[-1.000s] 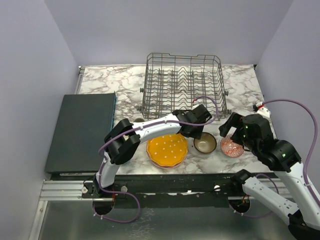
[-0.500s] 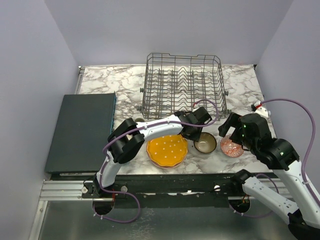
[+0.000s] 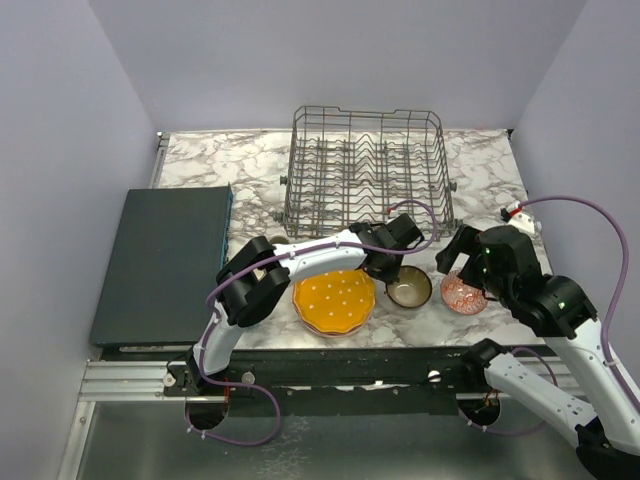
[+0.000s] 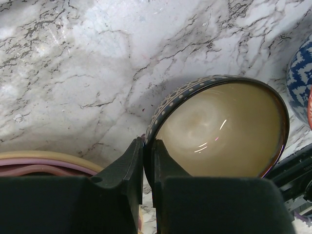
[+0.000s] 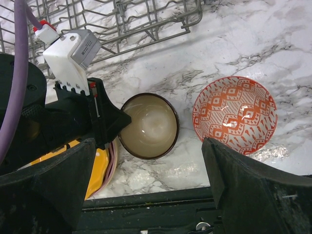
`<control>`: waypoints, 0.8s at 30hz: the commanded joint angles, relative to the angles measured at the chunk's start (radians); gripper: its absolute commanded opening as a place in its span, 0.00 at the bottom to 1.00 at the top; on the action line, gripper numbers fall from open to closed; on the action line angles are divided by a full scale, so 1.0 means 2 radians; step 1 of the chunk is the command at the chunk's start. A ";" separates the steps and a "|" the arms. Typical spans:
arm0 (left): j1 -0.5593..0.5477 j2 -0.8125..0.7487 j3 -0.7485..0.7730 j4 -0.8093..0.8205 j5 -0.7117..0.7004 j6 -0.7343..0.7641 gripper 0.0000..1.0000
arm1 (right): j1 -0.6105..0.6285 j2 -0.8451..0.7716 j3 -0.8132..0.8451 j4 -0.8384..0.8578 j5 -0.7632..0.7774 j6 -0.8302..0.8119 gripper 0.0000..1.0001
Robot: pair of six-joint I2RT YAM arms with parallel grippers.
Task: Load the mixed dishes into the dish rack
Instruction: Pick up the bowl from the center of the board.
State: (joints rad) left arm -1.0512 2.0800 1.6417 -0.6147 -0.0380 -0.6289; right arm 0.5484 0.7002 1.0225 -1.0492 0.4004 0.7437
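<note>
left hand (image 4: 146,163): clenched on the brown bowl's (image 4: 219,131) rim | brown bowl: seated on the bench (image 3: 200,160), just before the dish rack (image 3: 366,170) | right hand (image 3: 462,262): held spread wide near the red bowl (image 5: 235,114)

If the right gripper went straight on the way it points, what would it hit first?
Probably the brown bowl, centred ahead of the right gripper; depth is unclear, so not certain.

rack (image 3: 367,170): grey wire, upright, worktop's far edge | orange plate (image 3: 335,302): white-dotted, flat, near edge | brown bowl (image 3: 412,288): upright, just right of plate | red bowl (image 3: 463,293): patterned, upright, rightmost
</note>
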 commanded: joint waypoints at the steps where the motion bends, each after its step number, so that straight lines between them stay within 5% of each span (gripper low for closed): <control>1: -0.001 -0.001 0.006 -0.002 0.010 0.005 0.01 | 0.001 0.003 0.013 -0.006 -0.004 0.001 0.97; 24: 0.040 -0.138 -0.016 0.018 0.089 0.009 0.00 | 0.001 -0.016 0.050 -0.021 -0.035 0.008 0.96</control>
State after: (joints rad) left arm -1.0061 1.9244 1.6390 -0.6315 0.0696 -0.6006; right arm 0.5484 0.6655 1.0954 -1.0977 0.3843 0.7521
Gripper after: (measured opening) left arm 0.132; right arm 0.968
